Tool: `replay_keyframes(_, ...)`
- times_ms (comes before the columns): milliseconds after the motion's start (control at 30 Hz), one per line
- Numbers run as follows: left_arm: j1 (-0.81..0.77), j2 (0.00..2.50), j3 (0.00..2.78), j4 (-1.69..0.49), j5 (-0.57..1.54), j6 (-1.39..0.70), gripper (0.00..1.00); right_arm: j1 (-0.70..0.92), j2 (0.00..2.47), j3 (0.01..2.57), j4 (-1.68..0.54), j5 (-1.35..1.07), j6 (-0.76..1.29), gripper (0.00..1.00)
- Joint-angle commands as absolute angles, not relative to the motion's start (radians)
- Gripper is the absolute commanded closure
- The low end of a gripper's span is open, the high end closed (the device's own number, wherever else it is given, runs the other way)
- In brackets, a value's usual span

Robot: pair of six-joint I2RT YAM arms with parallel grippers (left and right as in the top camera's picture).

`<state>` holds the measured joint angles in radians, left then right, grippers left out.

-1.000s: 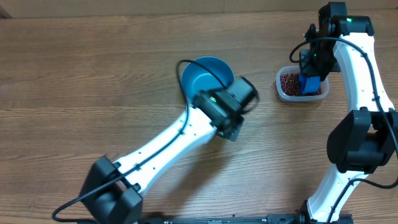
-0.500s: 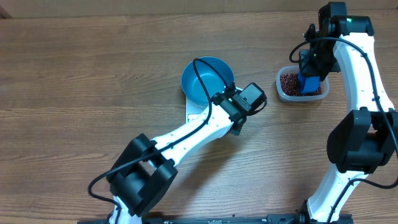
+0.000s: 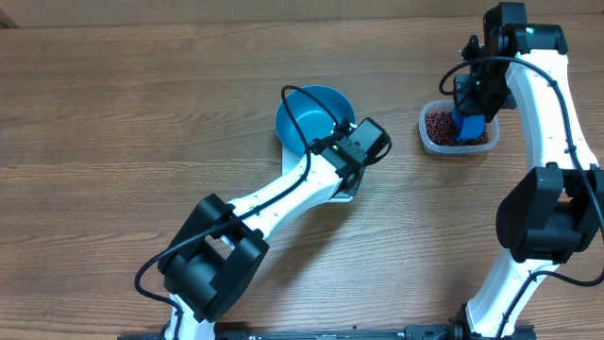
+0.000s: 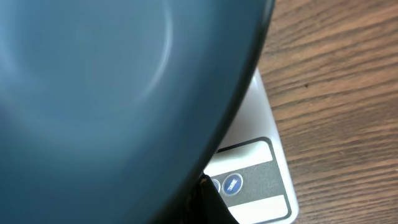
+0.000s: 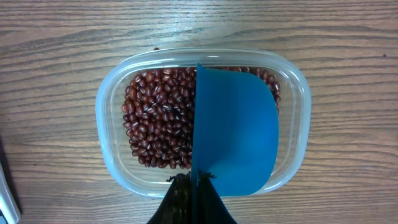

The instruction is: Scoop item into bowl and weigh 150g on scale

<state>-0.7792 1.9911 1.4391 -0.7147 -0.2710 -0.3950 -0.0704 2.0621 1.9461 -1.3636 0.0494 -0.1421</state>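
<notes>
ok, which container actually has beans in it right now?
The clear rectangular tub, under the blue scoop, holds the beans. The round blue bowl looks empty.

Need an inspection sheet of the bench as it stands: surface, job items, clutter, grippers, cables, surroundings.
Surface: wood table, no spilled beans seen.
Job's things: bowl empty, sitting on the scale; beans in the clear tub.
Clutter: nothing seen.
Grippers: left gripper, jaws shut, tip at the bowl's rim by the scale's buttons, contact unclear; right gripper shut on the scoop, which is held above the tub, over the beans.
Cables: left arm's cable loops over the bowl; right arm's cable runs along the arm.
Surroundings: nothing seen.
</notes>
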Motion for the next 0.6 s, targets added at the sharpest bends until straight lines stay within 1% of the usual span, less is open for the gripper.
replay_keyframes(0,-0.738,1.996,1.385,-0.670,-0.182,-0.330,0.96,-0.073,2.072,1.942,-1.359,0.039,-0.139,0.96)
replay_keyframes(233,-0.711,1.996,1.365,-0.612,-0.181,-0.276,0.96,-0.073,2.072,1.942,-1.359,0.039,-0.139,0.96)
replay_keyframes(367,-0.711,1.996,1.354,-0.625,-0.182,-0.276,0.96,-0.073,2.072,1.942,-1.369,0.039,-0.139,0.96)
replay_keyframes(433,-0.711,1.996,1.354,-0.635,-0.157,-0.272,0.96,-0.073,2.072,1.942,-1.370,0.039,-0.139,0.96)
replay_keyframes(467,-0.713,1.996,1.354,-0.644,-0.112,-0.253,0.96,-0.073,2.072,1.942,-1.370,0.039,-0.139,0.96)
replay_keyframes(567,-0.714,1.996,1.354,-0.651,-0.094,-0.242,0.96,-0.073,2.072,1.942,-1.367,0.039,-0.139,0.96)
